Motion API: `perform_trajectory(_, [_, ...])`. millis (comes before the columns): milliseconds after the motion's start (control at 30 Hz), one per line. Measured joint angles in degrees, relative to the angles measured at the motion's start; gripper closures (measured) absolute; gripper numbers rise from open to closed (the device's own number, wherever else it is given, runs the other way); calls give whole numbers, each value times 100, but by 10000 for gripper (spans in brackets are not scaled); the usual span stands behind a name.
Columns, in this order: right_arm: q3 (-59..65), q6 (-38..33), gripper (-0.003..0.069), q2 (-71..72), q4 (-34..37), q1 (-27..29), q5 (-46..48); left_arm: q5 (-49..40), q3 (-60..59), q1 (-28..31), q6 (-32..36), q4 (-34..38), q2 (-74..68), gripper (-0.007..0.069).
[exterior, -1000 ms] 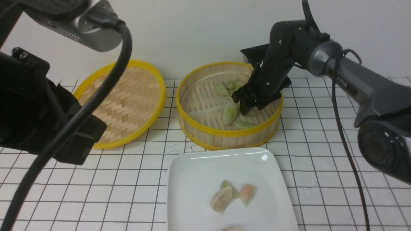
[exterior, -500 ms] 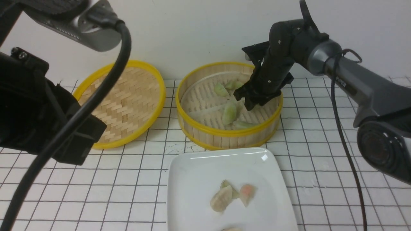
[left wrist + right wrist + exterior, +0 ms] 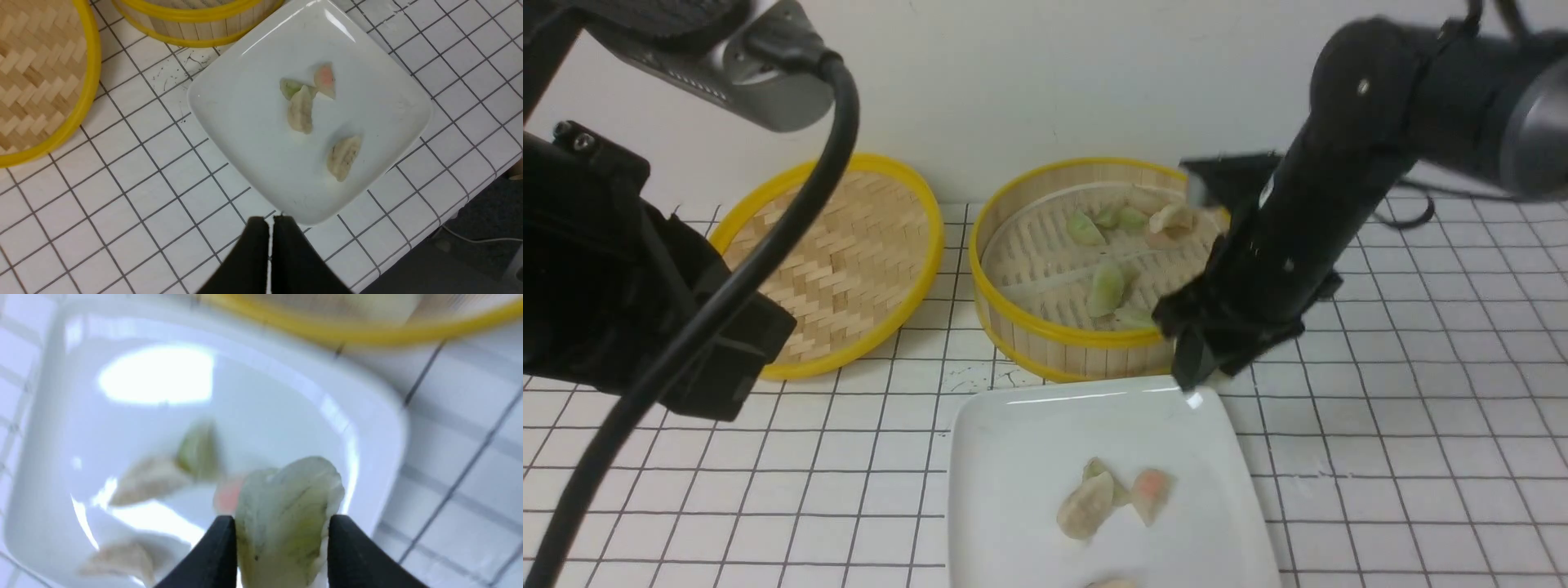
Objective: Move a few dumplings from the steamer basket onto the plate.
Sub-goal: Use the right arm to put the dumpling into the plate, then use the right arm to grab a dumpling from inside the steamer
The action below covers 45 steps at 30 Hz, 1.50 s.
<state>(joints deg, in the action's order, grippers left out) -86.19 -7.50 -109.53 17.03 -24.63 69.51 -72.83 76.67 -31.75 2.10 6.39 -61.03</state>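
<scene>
Since a second ago the right gripper (image 3: 1196, 359) has left the steamer basket (image 3: 1021, 327) and now hangs over the far right corner of the plate (image 3: 1013, 441), pinching a pale green dumpling (image 3: 286, 514) between its fingers. Four dumplings (image 3: 300, 114) lie on the plate, and basket dumplings (image 3: 1107, 287) sit on the slatted floor. The left gripper (image 3: 269, 228), jaws pressed together on nothing, hovers by another plate corner above the table (image 3: 1380, 425).

Tabletop (image 3: 1421, 408): white tiles, dark grid lines.
Steamer basket (image 3: 1094, 336): pale bamboo slats, yellow rims.
Lid (image 3: 841, 253): tan herringbone weave, yellow rim.
Plate (image 3: 1013, 457): glossy white.
Dumplings on plate (image 3: 300, 114): two cream, one pale green, one pink-orange.
Dumplings in basket (image 3: 1107, 287): mostly pale green, one cream.
Gripped dumpling (image 3: 290, 506): translucent pale green, darker green streaks.
Right claw (image 3: 282, 524): black.
Left claw (image 3: 269, 222): black.
</scene>
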Motion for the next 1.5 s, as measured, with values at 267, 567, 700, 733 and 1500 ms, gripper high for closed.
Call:
perform_trajectory(267, [393, -86, 328, -381, -91, -407, -789, 0, 0, 0, 0, 0, 0, 631])
perform_trajectory(567, [-928, 323, 102, -421, -612, -408, -535, 0, -223, 0, 0, 6, 0, 631])
perform_trajectory(700, [-1791, 485, 96, -640, -938, -401, -816, 5, -270, 0, 0, 6, 0, 631])
perform_trajectory(733, [-2034, 502, 96, -776, -971, -395, -844, 5, -277, 0, 0, 6, 0, 631])
perform_trajectory(1500, [-3903, 1021, 218, -3009, -1821, -384, -1136, 5, -287, 0, -41, 147, 0, 631])
